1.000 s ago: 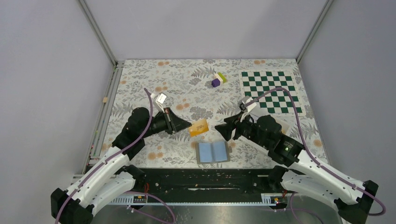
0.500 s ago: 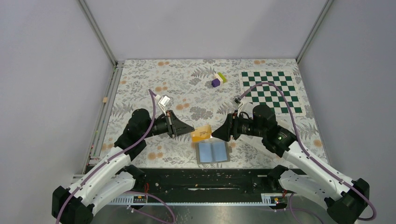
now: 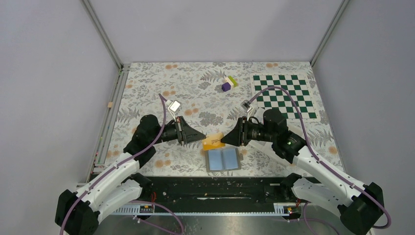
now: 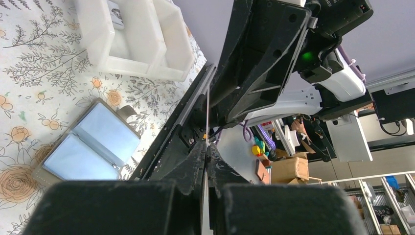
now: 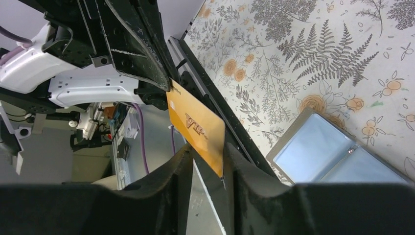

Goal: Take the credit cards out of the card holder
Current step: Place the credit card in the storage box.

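The card point(image 3: 213, 142) is orange-gold with "VIP" lettering. It is held off the table point(image 3: 161, 88), pinched at one end by the left gripper point(image 3: 201, 138), with its other end between the parted fingers of the right gripper point(image 3: 223, 140). Just below it, the holder point(image 3: 223, 159) lies open and flat near the table's front edge, showing two light blue panels with a grey rim.

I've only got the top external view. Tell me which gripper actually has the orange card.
Observer: Left wrist view: the left gripper is shut on the orange card, seen edge-on.
Operator: Report the right gripper.
Observer: Right wrist view: the right gripper is open, its fingers either side of the card's near corner.
Operator: Read me the card's face.
Observer: It says VIP.
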Controlling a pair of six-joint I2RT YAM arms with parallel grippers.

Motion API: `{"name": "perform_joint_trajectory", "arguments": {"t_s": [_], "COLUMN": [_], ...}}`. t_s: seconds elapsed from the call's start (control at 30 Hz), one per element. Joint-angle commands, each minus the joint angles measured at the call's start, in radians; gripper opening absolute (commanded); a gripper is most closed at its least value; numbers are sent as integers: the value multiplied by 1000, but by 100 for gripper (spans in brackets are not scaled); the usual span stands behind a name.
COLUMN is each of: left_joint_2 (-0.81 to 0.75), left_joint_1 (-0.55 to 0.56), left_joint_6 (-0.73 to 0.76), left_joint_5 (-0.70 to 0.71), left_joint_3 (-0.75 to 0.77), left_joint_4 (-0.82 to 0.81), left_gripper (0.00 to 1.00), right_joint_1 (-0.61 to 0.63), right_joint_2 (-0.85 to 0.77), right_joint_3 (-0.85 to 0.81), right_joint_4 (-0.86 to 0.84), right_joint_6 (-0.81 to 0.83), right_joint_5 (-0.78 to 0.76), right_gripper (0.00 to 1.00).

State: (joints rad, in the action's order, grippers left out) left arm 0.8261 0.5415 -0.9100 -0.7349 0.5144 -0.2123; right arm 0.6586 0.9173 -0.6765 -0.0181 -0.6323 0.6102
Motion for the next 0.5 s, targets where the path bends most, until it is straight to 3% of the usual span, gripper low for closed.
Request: {"name": "perform_joint_trajectory", "arguments": {"t_s": [0.0,0.1,0.17,0.33,0.47], "left_joint_2": [10,9,10,14,6], "left_joint_1": [-3,-3,-3,-3,-5], "left_joint_6": [-20,-22,-8,42,133], "left_joint_5": [-36,-29,-7,48,138], "left_joint_3": [-4,-4,7,41,109], "left_joint_4": [-97,-96,-61,43,221], "left_gripper": [0,0,14,65,84], "right_joint_1": [-14,-24,-35,-83,-196], "right_joint_2": [-7,-15,-21,-38,-68], "right_joint_3": [17,33,41,50,19], "right_joint_4": [-85,-110,-113,-131,0], "right_joint_6": [-38,-53,-70,-110,-112], "right_joint_5": [34,28,9,-13,-31], "right_gripper": [28,0,0,0,0]}}
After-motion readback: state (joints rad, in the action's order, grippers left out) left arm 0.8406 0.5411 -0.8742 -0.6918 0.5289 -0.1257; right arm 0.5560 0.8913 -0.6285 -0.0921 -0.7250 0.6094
